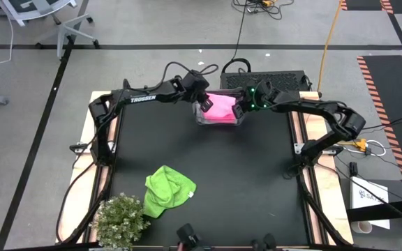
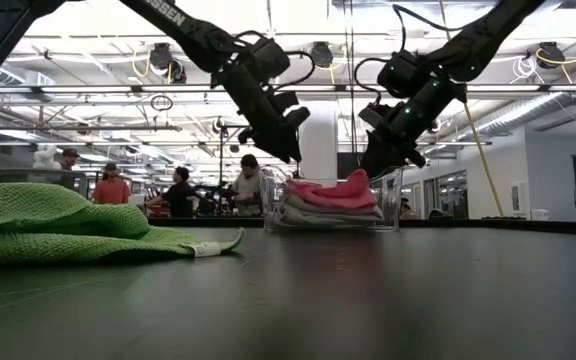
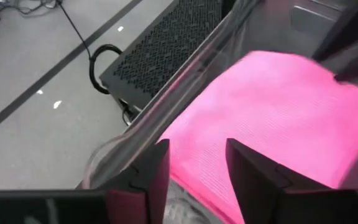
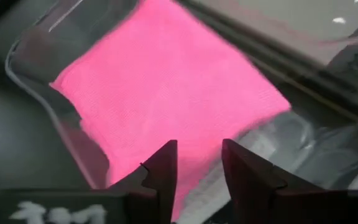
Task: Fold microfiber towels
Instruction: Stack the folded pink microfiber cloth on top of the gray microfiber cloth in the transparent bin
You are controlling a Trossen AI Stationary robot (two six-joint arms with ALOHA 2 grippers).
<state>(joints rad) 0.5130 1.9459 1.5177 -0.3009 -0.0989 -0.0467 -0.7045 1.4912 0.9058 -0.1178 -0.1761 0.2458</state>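
We see a folded bright pink soft towel (image 1: 222, 108) lying on top of pale folded towels (image 2: 320, 213) inside the clear plastic bin (image 1: 202, 120). The left gripper (image 1: 204, 104) and right gripper (image 1: 239, 109) hang over the bin's two ends, fingers apart, holding nothing. A crumpled lime green towel (image 1: 166, 190) lies well away from the bin, beside a small bushy green plant (image 1: 121, 221).

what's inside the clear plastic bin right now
A folded pink towel lies on top inside the clear bin, with pale folded cloths stacked beneath it. Their count is hidden.

bin (image 1: 199, 118) flanked by pincers, green towel (image 1: 167, 192) apart
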